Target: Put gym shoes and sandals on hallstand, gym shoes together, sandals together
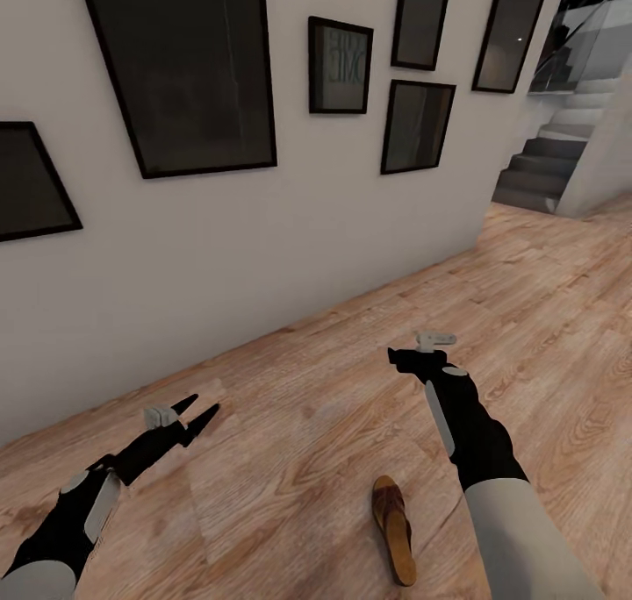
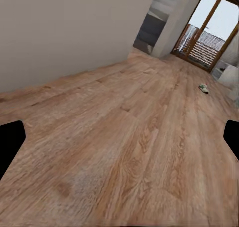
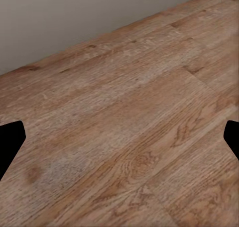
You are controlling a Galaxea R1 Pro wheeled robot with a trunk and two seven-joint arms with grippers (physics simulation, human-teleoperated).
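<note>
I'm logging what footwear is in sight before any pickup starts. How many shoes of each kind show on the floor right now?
Brown sandal, on the floor between the two arms: 1
Small pale shoe-like object far down the corridor, probably a gym shoe, too small to be sure: 1
Total: 2

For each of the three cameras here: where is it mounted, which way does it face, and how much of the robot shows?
Head: looks down the corridor floor along a picture-hung wall; both arms, left tool open, a sandal near the right arm.
Left wrist: looks along the floor toward a glazed door; a far gym shoe; dark fingertips at the edges.
Right wrist: angled onto planks and wall; fingertips apart.
Shared: floor, wall.
</note>
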